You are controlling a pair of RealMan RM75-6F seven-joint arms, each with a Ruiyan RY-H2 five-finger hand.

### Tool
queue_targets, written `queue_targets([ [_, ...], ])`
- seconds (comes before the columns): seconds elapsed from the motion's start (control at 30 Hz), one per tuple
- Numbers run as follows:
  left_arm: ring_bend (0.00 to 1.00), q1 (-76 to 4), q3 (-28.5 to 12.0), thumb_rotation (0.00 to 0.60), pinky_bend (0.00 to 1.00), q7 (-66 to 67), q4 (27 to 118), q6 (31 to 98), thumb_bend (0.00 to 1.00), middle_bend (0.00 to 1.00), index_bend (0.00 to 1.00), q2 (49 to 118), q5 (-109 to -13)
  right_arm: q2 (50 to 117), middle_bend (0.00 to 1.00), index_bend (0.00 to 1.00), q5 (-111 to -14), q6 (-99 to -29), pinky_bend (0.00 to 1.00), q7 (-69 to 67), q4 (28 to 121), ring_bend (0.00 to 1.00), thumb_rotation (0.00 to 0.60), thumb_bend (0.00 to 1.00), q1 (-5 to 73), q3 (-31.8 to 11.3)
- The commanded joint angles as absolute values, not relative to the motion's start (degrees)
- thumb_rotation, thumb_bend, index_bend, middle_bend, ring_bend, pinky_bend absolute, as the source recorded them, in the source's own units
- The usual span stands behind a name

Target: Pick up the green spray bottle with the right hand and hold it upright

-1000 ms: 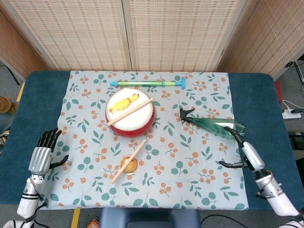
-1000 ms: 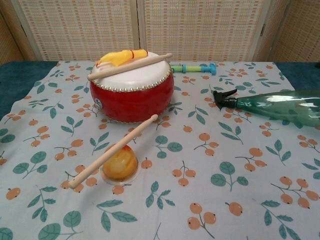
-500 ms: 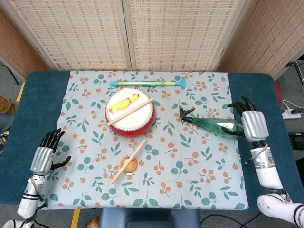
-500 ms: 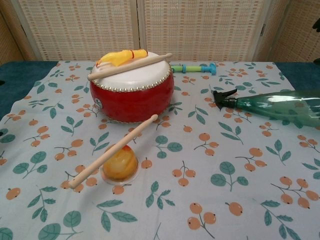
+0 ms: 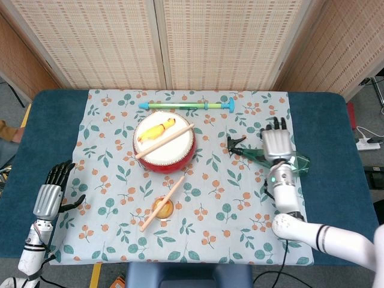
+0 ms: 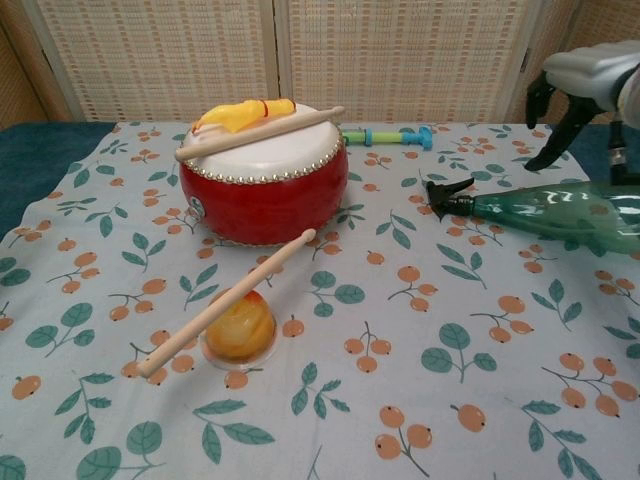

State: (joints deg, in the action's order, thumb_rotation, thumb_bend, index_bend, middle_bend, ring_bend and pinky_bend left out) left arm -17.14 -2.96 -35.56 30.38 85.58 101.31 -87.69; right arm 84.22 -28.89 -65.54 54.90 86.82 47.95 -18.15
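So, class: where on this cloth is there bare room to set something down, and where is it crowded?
Bare: the near right, between the orange ball and the cloth's front edge, and the left strip beside the drum. Crowded: the middle with drum and drumsticks, and around the green spray bottle under the right hand.

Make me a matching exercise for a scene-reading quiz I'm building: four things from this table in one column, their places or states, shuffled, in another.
Things:
1. green spray bottle
2. right hand
3. yellow toy
4. loose drumstick

Places or states:
A. lying on the head of the red drum, beside another stick
B. resting across an orange round object in front of the drum
C. on its side on the floral cloth, black nozzle toward the drum
D. raised over the bottle, fingers apart, holding nothing

Pairs: 1-C, 2-D, 3-A, 4-B
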Motion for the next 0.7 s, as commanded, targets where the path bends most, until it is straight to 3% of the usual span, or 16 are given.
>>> queue_targets([
  [0.03, 0.00, -17.1, -3.1, 0.600, 0.03, -36.4, 30.3, 85.6, 0.22, 0.00, 0.00, 101.2, -87.6, 87.9, 0.27, 0.44, -25.6, -63.7, 0.00, 57.0, 82.7, 0.01, 0.600, 0.00, 50.0, -17.7],
  [0.23, 0.00, -17.0, -3.4, 0.600, 0.03, -37.3, 30.0, 85.4, 0.22, 0.00, 0.00, 101.2, -87.2, 93.9, 0.27, 0.46, -21.7, -63.1, 0.00, 59.8, 74.0, 0.01, 0.600, 0.00, 52.6, -16.5],
  [0.7, 0.00, -17.0, -4.3, 0.600, 0.03, -39.3, 28.7, 84.9, 0.22, 0.00, 0.00, 101.5, -86.2, 96.6, 0.27, 0.40, -20.5, -61.4, 0.00, 59.9, 66.5, 0.01, 0.600, 0.00, 53.0, -15.9],
])
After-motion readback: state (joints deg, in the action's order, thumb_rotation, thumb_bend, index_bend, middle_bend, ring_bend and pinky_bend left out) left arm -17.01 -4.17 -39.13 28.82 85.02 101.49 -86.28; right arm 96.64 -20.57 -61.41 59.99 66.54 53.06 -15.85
